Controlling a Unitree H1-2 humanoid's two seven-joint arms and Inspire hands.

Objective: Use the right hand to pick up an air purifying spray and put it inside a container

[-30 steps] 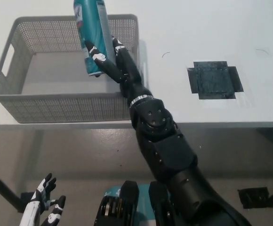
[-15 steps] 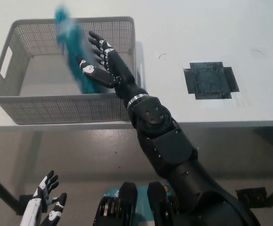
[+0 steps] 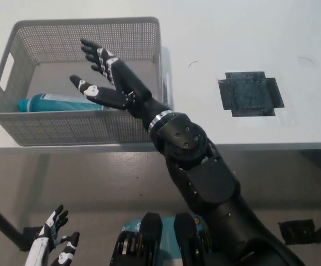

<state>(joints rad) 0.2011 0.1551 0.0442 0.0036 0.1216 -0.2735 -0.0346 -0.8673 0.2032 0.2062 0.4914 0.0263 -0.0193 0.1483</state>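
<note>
With my fingers spread wide, the can (image 3: 61, 103) lies loose in the basket (image 3: 5, 119).

Low at the left edge my left hand (image 3: 54, 244) hangs below table level, fingers apart and holding nothing. Next comes the grey mesh basket on the white table (image 3: 232, 33), and inside it the teal can rests on its side along the near wall, its long axis running left to right. Its paler cap end points toward the basket's left wall, and the other end runs under my right hand (image 3: 106, 83). That black hand hovers over the basket's right half, palm facing left, fingers fanned apart, gripping nothing and not touching the can. Further right, well apart from the basket, a dark square patch (image 3: 252, 93) sits flat on the table.
</note>
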